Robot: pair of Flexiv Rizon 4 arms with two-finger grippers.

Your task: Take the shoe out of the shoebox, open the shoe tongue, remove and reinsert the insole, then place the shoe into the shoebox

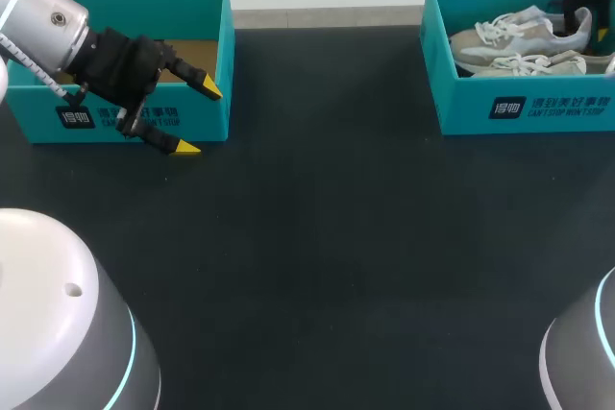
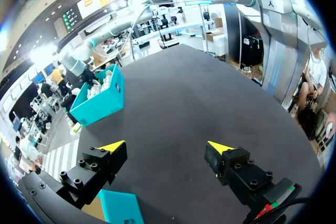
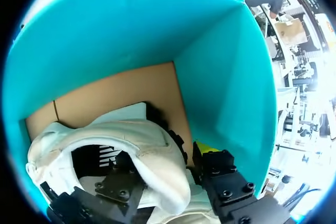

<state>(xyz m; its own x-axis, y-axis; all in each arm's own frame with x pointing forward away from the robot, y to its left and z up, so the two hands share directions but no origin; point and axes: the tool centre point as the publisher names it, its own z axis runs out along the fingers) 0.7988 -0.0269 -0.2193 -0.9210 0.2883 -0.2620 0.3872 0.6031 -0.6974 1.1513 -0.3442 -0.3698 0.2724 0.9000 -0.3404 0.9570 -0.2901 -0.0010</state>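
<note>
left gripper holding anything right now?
No: the left wrist view shows the left gripper with fingers spread wide and only bare table between them.

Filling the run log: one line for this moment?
stage: take-out | left gripper: open, by left box front corner | right gripper: shut on shoe heel, inside shoebox | shoe: not yet out

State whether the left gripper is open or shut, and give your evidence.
Open: the left gripper has its yellow tips wide apart, nothing between them.
</note>
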